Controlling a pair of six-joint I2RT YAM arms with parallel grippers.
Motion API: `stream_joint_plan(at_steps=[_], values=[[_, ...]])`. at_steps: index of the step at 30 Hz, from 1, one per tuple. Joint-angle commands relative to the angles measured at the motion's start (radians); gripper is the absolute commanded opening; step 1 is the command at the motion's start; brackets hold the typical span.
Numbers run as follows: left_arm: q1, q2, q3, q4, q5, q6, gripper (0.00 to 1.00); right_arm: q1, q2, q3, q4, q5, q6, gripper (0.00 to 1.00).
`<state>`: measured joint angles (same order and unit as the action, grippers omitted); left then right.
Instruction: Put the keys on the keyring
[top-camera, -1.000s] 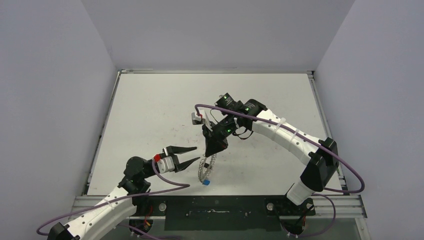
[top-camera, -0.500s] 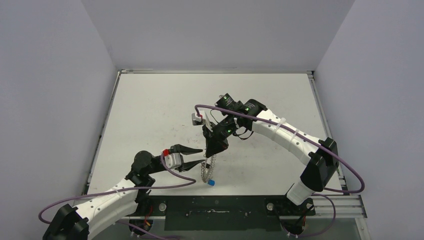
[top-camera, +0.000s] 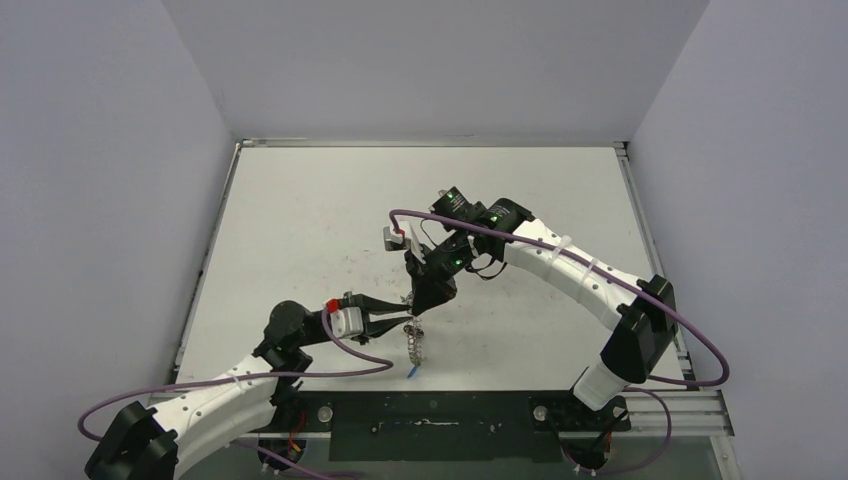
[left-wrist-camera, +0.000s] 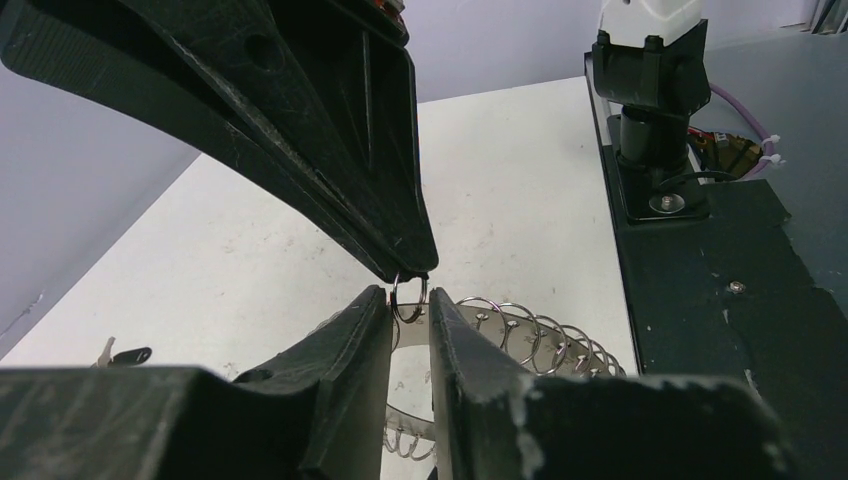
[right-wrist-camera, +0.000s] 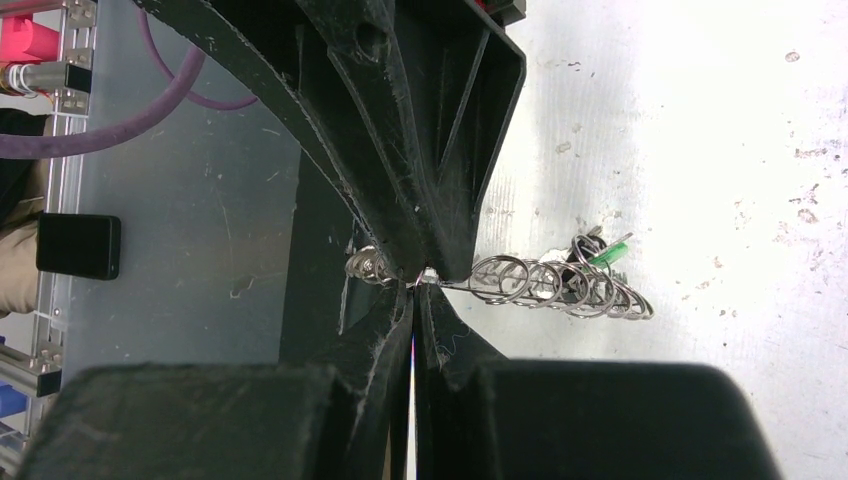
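Nearby, straddling the ring's (top-camera: 414, 342) rim with the left gripper (top-camera: 406, 317), jaws standing a narrow slot apart (pinching the metal or merely flanking it, cannot tell). Dangling a blue key (top-camera: 413, 370) at the ring's low end, over the table (top-camera: 300, 220). Just beyond, clamping the ring's top edge tight in the right gripper (top-camera: 421, 306), fingertips pressed together, letting the ring hang below. Farther out, lying loose on the table, one black-headed key (left-wrist-camera: 122, 354), well apart from the ring.
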<state>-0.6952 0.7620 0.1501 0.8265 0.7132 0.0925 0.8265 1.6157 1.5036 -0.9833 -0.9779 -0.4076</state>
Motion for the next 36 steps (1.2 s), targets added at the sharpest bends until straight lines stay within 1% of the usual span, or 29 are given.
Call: stream_joint_plan(at_steps=[1,3,9,17,20,24,26,28,32,34,36], values=[[-0.012,0.018,0.047,0.069,0.011,-0.005,0.17,0.011,-0.007,0.052,0.018,-0.041,-0.011,0.00],[-0.015,0.028,0.052,0.065,0.006,-0.004,0.12,0.013,-0.007,0.052,0.017,-0.039,-0.011,0.00],[-0.016,0.032,0.057,0.042,-0.009,0.007,0.00,0.013,-0.010,0.053,0.016,-0.033,-0.008,0.00],[-0.017,-0.026,0.053,-0.029,-0.041,0.025,0.00,0.013,-0.013,0.056,0.023,-0.026,-0.007,0.00],[-0.018,-0.046,0.059,-0.082,-0.046,0.042,0.00,0.013,-0.013,0.058,0.021,-0.027,-0.007,0.00],[-0.019,-0.043,0.066,-0.100,-0.039,0.056,0.17,0.014,-0.015,0.060,0.018,-0.027,-0.008,0.00],[-0.021,-0.033,0.070,-0.097,-0.032,0.061,0.22,0.014,-0.016,0.060,0.017,-0.027,-0.008,0.00],[-0.022,-0.020,0.075,-0.091,-0.025,0.066,0.24,0.015,-0.017,0.060,0.014,-0.026,-0.008,0.00],[-0.027,0.002,0.080,-0.068,-0.017,0.066,0.24,0.015,-0.015,0.060,0.012,-0.025,-0.010,0.00],[-0.026,0.009,0.082,-0.062,-0.017,0.064,0.21,0.014,-0.013,0.060,0.012,-0.024,-0.011,0.00],[-0.028,0.013,0.080,-0.057,-0.016,0.063,0.14,0.013,-0.014,0.060,0.012,-0.022,-0.011,0.00]])
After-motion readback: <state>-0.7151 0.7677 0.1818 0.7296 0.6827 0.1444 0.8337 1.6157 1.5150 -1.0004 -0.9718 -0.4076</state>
